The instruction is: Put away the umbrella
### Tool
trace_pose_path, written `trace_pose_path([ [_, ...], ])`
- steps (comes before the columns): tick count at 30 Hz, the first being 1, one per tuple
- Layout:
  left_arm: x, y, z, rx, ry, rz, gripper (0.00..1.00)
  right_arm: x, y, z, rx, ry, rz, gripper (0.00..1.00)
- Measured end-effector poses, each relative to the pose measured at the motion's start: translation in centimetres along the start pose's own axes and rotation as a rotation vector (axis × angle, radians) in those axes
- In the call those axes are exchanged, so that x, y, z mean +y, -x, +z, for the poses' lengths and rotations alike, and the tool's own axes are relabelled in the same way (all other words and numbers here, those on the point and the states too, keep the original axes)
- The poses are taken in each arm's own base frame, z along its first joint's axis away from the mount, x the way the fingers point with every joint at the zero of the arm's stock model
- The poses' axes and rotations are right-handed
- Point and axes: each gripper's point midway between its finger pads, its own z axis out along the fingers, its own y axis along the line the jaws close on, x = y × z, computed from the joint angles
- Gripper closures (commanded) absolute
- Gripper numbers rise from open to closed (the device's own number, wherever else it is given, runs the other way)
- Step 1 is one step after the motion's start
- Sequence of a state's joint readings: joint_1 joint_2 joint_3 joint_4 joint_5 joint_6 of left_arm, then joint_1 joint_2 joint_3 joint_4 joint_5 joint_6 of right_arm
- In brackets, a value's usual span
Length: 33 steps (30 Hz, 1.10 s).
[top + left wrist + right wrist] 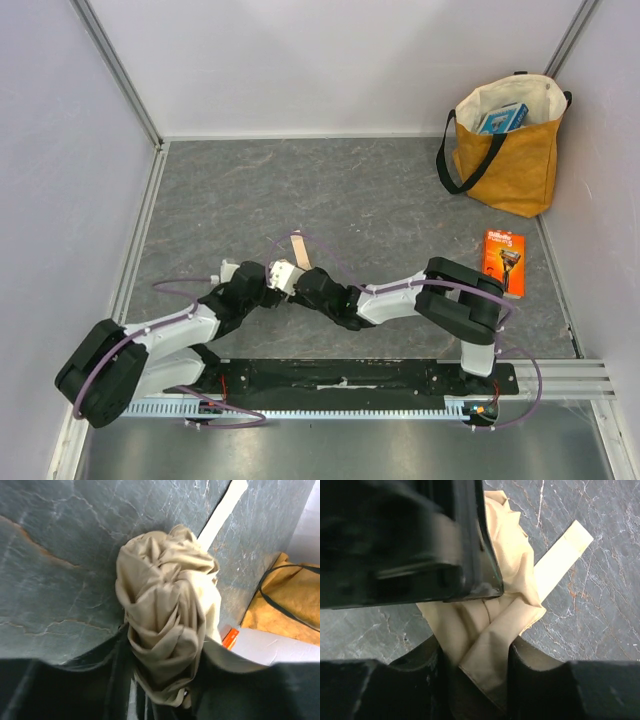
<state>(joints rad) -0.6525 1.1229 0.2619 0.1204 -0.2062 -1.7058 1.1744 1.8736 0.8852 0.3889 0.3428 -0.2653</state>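
Note:
The umbrella (283, 273) is a bunched roll of pale beige fabric held between both arms at the table's middle, its closing strap (298, 245) pointing away across the table. In the left wrist view the folded fabric (167, 605) fills the gap of my left gripper (165, 680), which is opening around it. My right gripper (475, 675) comes from the opposite side, and its fingers (540, 685) press a fold of the umbrella (512, 555) from both sides. The left gripper's black body (395, 540) blocks the top of the right wrist view. Shaft and handle are hidden.
A mustard-yellow tote bag (505, 150) with black straps stands open at the far right corner, a blue box inside it. An orange razor package (504, 262) lies flat near the right wall. White walls enclose the grey table on three sides.

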Motion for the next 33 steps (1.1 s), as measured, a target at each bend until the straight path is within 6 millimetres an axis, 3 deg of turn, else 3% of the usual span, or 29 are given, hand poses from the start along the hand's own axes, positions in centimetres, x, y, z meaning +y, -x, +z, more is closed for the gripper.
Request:
trace_pose_path([
  [1,0.0,0.3,-0.1,-0.007,-0.006,0.02,0.13,0.0,0.1,0.2,-0.006,0.006,0.009,1.0],
  [2,0.2,0.5,-0.3,-0.011,-0.013,0.05,0.11,-0.1,0.1,0.3,-0.012,0.01,0.019,1.0],
  [7,0.5,1.9,-1.9,-0.022,-0.116,0.112,0.09,-1.3,-0.2,1.0,-0.025,0.011,0.121,1.0],
  [15,1.2,3.9,-3.1,-0.065,-0.18,0.207,0.07,-1.7,-0.3,1.5,-0.047,0.11,0.235,1.0],
  [21,1.1,3.0,-2.6,-0.001,-0.203,0.286,0.06,-1.7,-0.3,1.6,-0.069,0.244,0.351,1.0],
  [28,-0.6,0.9,-1.3,0.102,-0.253,0.365,0.06,-1.2,0.0,1.8,-0.083,0.368,0.433,1.0],
  [33,-0.9,0.9,-1.0,0.102,-0.253,0.368,0.05,-1.0,0.1,1.8,-0.091,0.442,0.482,1.0],
])
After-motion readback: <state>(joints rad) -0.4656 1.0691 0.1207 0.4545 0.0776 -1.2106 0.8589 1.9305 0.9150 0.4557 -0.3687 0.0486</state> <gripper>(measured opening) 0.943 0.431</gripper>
